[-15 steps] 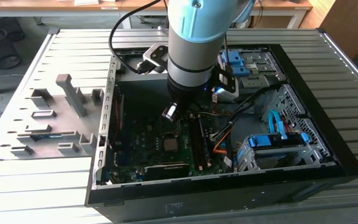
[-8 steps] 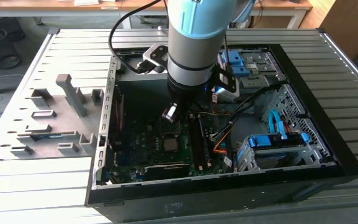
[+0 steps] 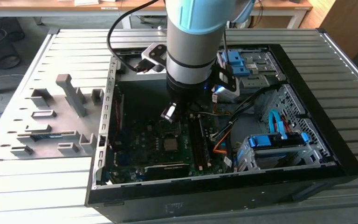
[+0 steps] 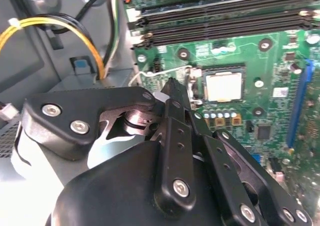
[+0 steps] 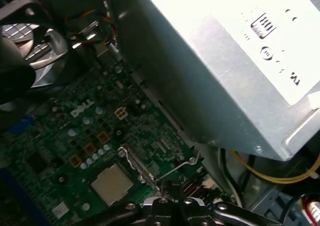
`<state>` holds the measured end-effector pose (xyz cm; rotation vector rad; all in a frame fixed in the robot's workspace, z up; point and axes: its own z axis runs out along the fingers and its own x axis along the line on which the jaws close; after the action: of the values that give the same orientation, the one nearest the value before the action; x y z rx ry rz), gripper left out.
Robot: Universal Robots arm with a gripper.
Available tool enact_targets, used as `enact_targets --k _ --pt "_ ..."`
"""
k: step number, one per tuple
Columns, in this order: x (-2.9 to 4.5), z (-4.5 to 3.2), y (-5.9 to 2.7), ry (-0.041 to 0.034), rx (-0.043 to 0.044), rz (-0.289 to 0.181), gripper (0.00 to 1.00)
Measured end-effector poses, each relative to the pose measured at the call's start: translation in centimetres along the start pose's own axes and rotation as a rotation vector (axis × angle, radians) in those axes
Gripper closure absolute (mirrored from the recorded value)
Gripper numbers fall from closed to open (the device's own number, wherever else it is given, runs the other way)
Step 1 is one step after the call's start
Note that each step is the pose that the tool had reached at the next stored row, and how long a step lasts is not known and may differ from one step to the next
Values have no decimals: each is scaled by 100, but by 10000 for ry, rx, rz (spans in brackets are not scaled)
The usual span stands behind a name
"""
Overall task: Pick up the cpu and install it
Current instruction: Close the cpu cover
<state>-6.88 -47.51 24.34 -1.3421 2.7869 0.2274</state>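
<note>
We see the arm reaching down into the open case (image 3: 328, 154), gripper (image 3: 170, 113) hovering above the motherboard (image 3: 148, 140). In the second wrist view the fingers (image 4: 176, 110) look pressed together with nothing between them. The cpu (image 4: 223, 85) lies flat in its socket (image 4: 220, 65), apart from the fingertips; the first wrist view shows it too (image 5: 111, 183), near the grey box (image 5: 225, 75). We judge seating done. The wire lever (image 5: 175, 170) beside the socket appears raised, so latching may remain; we cannot be sure.
</note>
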Motion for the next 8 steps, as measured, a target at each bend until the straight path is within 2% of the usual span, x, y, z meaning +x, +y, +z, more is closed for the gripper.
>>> enact_targets --k 2,3,8 --pt "13 -3 -8 137 107 -2 90" --pt "22 -5 -15 161 125 -5 90" --pt "51 -8 -36 188 148 -4 90"
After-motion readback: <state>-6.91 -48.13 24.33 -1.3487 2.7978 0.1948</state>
